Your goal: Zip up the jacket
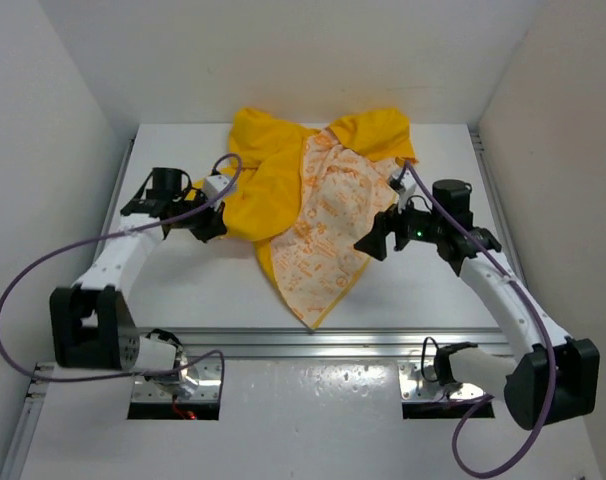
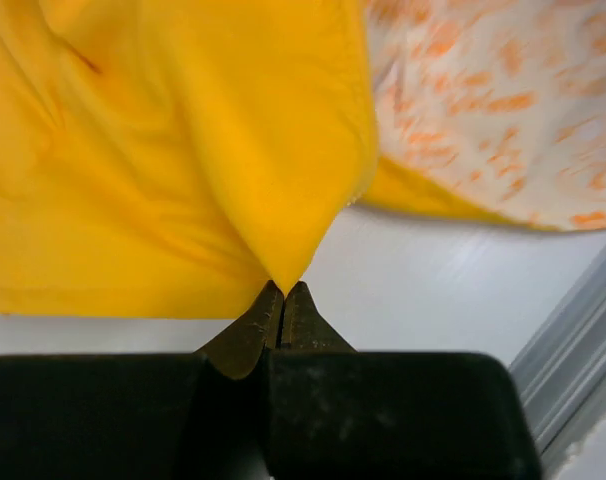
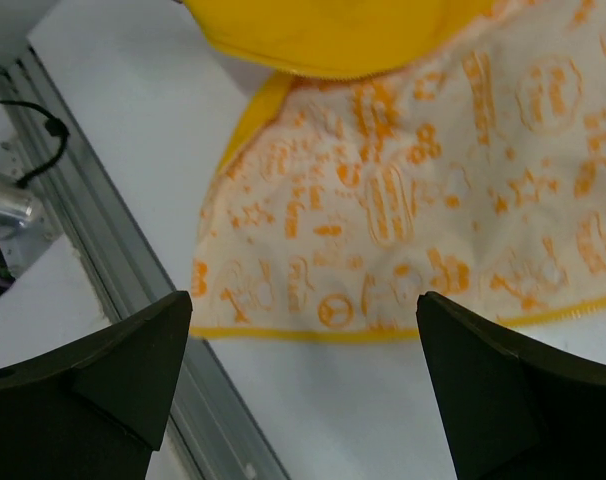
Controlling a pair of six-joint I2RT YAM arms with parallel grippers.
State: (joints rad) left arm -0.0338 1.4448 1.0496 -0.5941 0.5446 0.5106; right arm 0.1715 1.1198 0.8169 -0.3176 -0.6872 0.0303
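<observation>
The left gripper (image 2: 283, 298), at the lower middle, pinches a yellow corner of the jacket (image 2: 133, 150) tight. The right gripper (image 3: 303, 320) is spread wide over its white side; it holds nothing.

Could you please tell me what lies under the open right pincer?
Beneath the right pincer lie the white, orange-printed lining of the jacket, its yellow hem, and a strip of bare table. Anything beneath the fabric is covered and cannot be seen.

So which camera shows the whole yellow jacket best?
The top camera: it shows the whole jacket, yellow outside and printed lining. The left wrist view shows a yellow fold pinched in the shut jaws and part of the lining; the right wrist view shows a lining corner and part of the yellow outside.
</observation>
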